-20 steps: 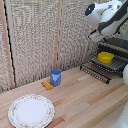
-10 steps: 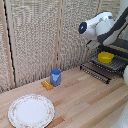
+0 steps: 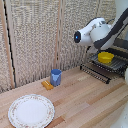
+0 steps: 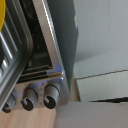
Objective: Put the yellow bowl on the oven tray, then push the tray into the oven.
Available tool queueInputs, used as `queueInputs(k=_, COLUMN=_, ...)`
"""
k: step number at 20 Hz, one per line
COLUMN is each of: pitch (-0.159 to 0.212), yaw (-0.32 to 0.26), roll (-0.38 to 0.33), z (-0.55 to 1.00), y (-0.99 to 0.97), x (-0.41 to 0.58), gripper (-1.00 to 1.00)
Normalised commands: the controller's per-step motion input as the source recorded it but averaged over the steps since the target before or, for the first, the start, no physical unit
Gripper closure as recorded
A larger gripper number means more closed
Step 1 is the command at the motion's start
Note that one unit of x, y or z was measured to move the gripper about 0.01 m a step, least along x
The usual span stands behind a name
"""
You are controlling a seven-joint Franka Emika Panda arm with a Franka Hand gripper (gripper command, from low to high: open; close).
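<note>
The small round bright yellow dish sits on the dark grey ribbed metal baking sheet, which sticks out of the black and silver countertop oven at the exterior view's right. The white glossy arm hangs above it; its hand is hidden, so I cannot tell whether it is open or closed, but it is not holding the dish. A blue cup and a white floral-rimmed plate rest on the wooden tabletop.
</note>
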Motion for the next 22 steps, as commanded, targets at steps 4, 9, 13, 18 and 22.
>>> queueInputs(k=4, pitch=0.104, yaw=0.148, roll=-0.263, z=-0.11, y=0.28, x=0.276, gripper=-1.00)
queueInputs(k=9, pitch=0.097, yaw=0.169, roll=-0.237, z=-0.19, y=0.28, x=0.313, gripper=-1.00)
queueInputs(k=13, pitch=0.183, yaw=0.189, roll=-0.175, z=-0.23, y=0.21, x=0.166, gripper=-1.00)
queueInputs(k=18, pitch=0.200, yaw=0.188, roll=0.018, z=-0.35, y=-0.08, x=0.254, gripper=-1.00)
queueInputs(k=22, pitch=0.112, yaw=0.134, roll=0.184, z=-0.37, y=-0.38, x=0.429, gripper=-1.00)
